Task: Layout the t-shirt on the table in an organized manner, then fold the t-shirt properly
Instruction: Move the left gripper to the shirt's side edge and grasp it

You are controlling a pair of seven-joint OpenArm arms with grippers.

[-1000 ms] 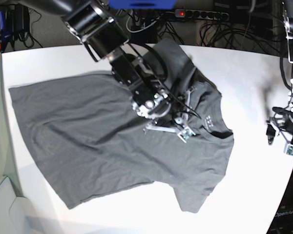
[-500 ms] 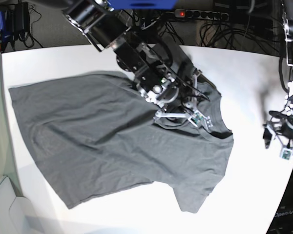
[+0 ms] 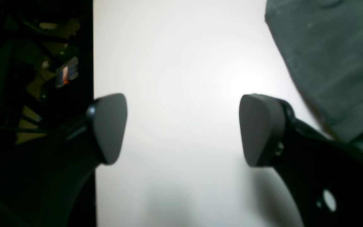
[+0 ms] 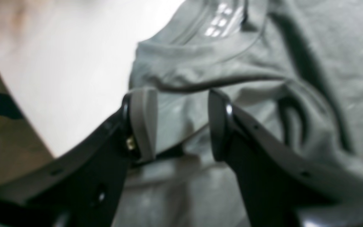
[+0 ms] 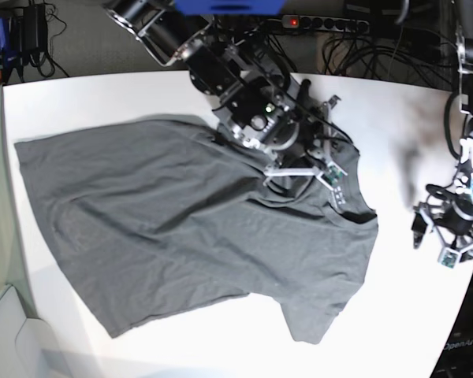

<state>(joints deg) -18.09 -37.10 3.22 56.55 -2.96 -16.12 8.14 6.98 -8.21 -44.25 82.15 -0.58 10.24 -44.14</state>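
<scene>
The dark grey t-shirt (image 5: pixel 181 213) lies spread on the white table (image 5: pixel 79 98), hem to the left and collar (image 5: pixel 348 195) to the right. My right gripper (image 5: pixel 331 179) hangs over the shoulder just left of the collar. In the right wrist view its jaws (image 4: pixel 181 123) stand open, with wrinkled cloth and a fold edge in the gap and the light tag (image 4: pixel 222 19) beyond. The arm hides the upper sleeve. My left gripper (image 5: pixel 448 240) is wide open over bare table right of the shirt. In its own view (image 3: pixel 183 129) nothing sits between the pads, and the t-shirt (image 3: pixel 326 63) lies at upper right.
The table's edge (image 3: pixel 94 47) runs close beside the left gripper, with dark clutter below it. Cables and a power strip (image 5: pixel 323 24) lie behind the table. A pale bin (image 5: pixel 0 331) stands at the lower left corner.
My right arm has travelled right and up across the shirt toward the collar, and its jaws have spread a little. The left gripper has drifted slightly left, still open.
</scene>
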